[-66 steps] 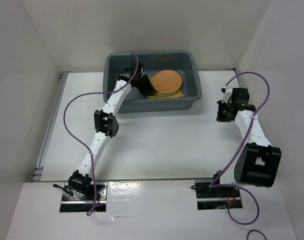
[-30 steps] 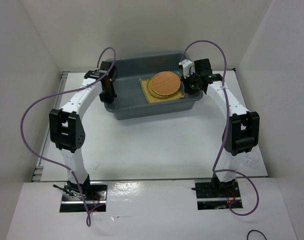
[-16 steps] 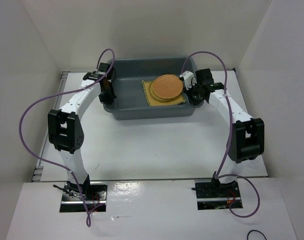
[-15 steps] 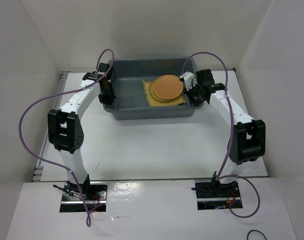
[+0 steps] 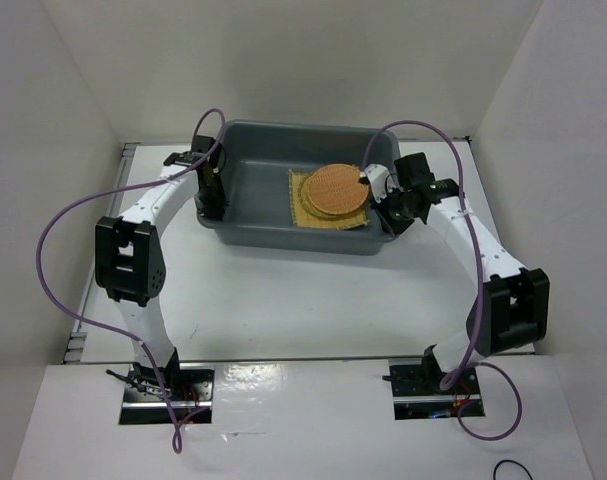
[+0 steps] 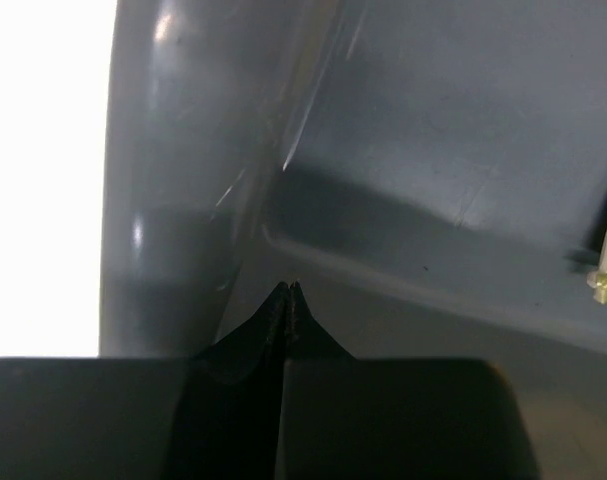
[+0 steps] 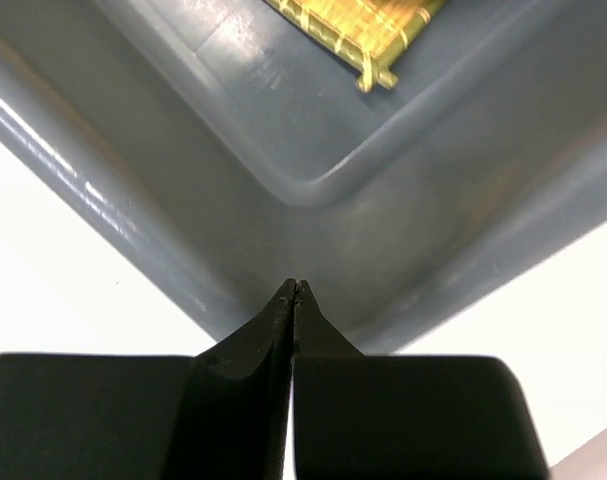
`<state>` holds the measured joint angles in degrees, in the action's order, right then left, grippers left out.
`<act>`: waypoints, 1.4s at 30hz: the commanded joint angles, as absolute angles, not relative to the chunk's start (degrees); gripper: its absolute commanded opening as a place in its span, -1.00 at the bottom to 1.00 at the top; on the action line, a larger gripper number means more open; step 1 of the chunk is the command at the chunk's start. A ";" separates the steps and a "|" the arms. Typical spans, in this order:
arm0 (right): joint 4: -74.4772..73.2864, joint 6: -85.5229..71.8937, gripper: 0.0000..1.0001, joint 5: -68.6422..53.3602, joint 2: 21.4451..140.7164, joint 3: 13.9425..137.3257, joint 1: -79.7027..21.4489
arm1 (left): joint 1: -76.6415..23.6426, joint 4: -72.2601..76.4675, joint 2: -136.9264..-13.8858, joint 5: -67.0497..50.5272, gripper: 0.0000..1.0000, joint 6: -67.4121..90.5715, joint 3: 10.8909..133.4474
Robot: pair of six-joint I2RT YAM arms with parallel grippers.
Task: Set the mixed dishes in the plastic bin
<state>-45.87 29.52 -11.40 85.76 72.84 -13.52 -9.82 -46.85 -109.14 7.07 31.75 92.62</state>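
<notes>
left gripper (image 6: 290,292) pinched shut and empty, tips at the left inner wall of the grey plastic bin (image 5: 293,238), right gripper (image 7: 295,288) likewise shut and empty over its near right corner; inside, right half, a square yellow woven mat (image 5: 301,200) lies flat with a round orange woven disc (image 5: 335,189) on it.

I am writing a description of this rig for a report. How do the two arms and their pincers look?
Both the left arm and the right arm have white links joined by black joint housings. A purple cable loops along each. The left pincer and right pincer are black and taper to thin tips.
</notes>
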 commanded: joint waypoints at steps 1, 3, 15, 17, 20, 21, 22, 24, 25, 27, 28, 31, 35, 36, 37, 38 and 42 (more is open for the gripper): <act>-50.55 26.82 -1.00 -11.10 79.56 74.78 -13.89 | -8.70 -48.78 -106.80 5.19 -1.00 31.64 95.44; -45.82 25.66 -1.00 -6.96 76.57 75.49 -13.89 | -8.70 -47.56 -103.11 2.12 -1.00 32.17 95.45; -42.97 27.77 0.43 28.12 63.11 66.11 -8.89 | -7.04 -44.74 -87.81 1.76 -1.00 35.06 91.41; -47.09 27.77 0.43 29.17 61.44 62.34 -8.35 | -6.16 -44.74 -85.79 1.76 -1.00 35.07 89.66; -53.49 23.49 0.45 31.19 62.13 58.90 -8.35 | -3.44 -44.74 -81.66 -0.61 -1.00 34.55 86.40; -54.48 22.60 0.45 31.20 62.66 58.02 -7.48 | -2.91 -44.74 -81.65 -2.44 -1.00 33.93 85.79; -54.49 22.59 0.45 30.42 62.67 57.22 -6.34 | -2.90 -45.26 -81.04 -3.07 -1.00 33.93 85.17; -53.80 23.20 0.45 30.41 62.67 54.68 -3.61 | -2.90 -46.93 -81.04 -3.08 -1.00 32.70 85.17; -53.79 23.20 0.45 30.41 62.67 52.49 -3.08 | -2.90 -47.63 -81.04 -3.77 -1.00 32.70 85.17; -52.56 23.73 0.45 30.94 63.19 50.55 -1.94 | -2.90 -47.64 -82.70 -5.35 -1.00 32.70 85.17; -52.56 23.73 0.45 30.94 63.19 49.84 -1.15 | -3.51 -48.16 -83.31 -5.88 -1.00 32.70 85.17; -52.03 23.73 0.45 30.94 62.67 48.61 -0.01 | -3.52 -48.16 -85.07 -7.37 -1.00 33.22 86.31; -49.58 25.04 0.45 29.97 62.67 45.10 0.00 | -4.04 -47.64 -87.62 -9.75 -1.00 33.75 86.84; -47.83 25.57 0.45 29.97 62.67 44.39 0.00 | -4.04 -47.64 -87.63 -10.36 -1.00 34.27 86.84; -46.86 25.58 0.45 29.97 62.67 43.86 0.61 | -4.04 -47.64 -88.15 -10.37 -1.00 34.28 86.84; -45.89 26.36 0.45 29.97 62.67 43.07 1.31 | -4.04 -47.64 -88.15 -10.37 -1.00 34.28 86.84; -40.09 28.82 0.45 31.99 64.59 41.75 5.79 | -4.04 -48.34 -88.15 -9.05 -1.00 35.94 84.66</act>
<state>-47.13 26.87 29.95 63.55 42.35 3.16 -3.90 -47.99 -88.53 -8.32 33.93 85.43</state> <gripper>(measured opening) 0.726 0.000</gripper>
